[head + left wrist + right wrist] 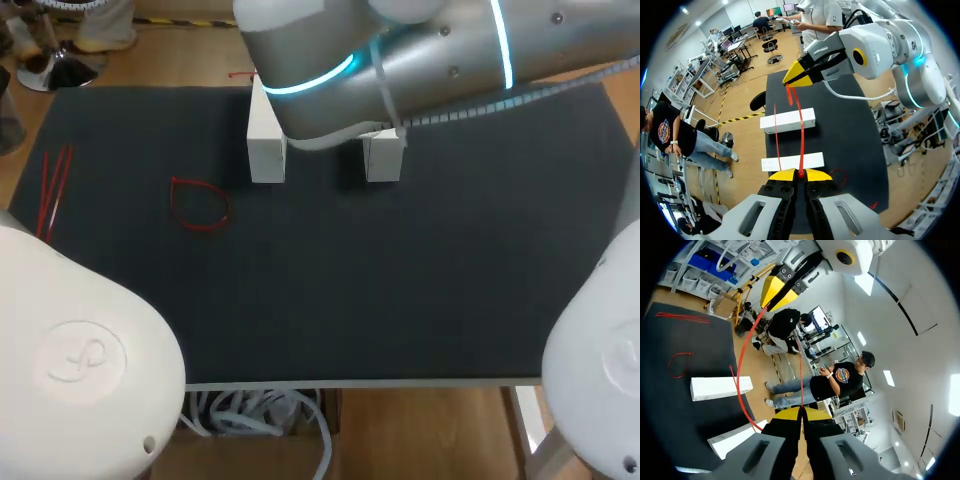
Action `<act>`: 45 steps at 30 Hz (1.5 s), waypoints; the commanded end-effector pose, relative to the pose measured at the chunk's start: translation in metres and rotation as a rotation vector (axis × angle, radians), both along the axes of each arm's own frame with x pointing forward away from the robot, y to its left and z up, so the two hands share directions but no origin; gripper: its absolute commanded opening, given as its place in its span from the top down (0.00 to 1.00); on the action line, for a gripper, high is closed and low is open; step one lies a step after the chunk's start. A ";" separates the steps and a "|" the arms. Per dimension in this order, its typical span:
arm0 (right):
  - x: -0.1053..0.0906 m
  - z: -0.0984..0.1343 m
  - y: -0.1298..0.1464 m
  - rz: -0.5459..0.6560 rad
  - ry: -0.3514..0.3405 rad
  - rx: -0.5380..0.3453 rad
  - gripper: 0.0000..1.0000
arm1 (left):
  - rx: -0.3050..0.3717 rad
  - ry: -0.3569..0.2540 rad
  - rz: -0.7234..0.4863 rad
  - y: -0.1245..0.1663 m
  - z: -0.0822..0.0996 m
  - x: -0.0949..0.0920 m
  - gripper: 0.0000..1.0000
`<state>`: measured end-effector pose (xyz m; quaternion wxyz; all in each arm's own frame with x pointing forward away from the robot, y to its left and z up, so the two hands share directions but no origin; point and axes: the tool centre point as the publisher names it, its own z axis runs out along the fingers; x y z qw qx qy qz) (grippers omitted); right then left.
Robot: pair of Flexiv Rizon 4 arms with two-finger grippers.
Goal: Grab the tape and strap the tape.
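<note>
The left hand (800,174) has its two yellow tips pressed together on a strand of red tape (801,132). The right hand (801,411) is pinched on the same tape, tips likewise together. The left hand points mostly down and the right nearly level, apart. In the head view the right arm (400,60), silver with a glowing cyan ring, comes in from the far right corner. The left arm (90,360) shows as a white housing at the near left.

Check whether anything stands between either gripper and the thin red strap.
Nothing visible does: the left gripper and right gripper are each shut on the thin red strap, stretched between them over two white blocks.
</note>
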<state>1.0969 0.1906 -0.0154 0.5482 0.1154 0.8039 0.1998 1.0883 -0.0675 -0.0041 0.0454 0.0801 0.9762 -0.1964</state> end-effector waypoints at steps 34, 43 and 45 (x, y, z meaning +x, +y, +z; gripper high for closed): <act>-0.012 0.032 0.016 -0.305 -0.395 -0.449 1.00 | 0.003 0.001 0.001 0.000 0.000 -0.001 1.00; -0.015 0.028 0.014 -0.303 -0.397 -0.447 1.00 | 0.003 0.001 0.001 0.000 0.000 -0.001 1.00; -0.015 0.029 0.015 -0.303 -0.399 -0.439 1.00 | 0.003 0.001 0.001 0.000 0.000 -0.001 1.00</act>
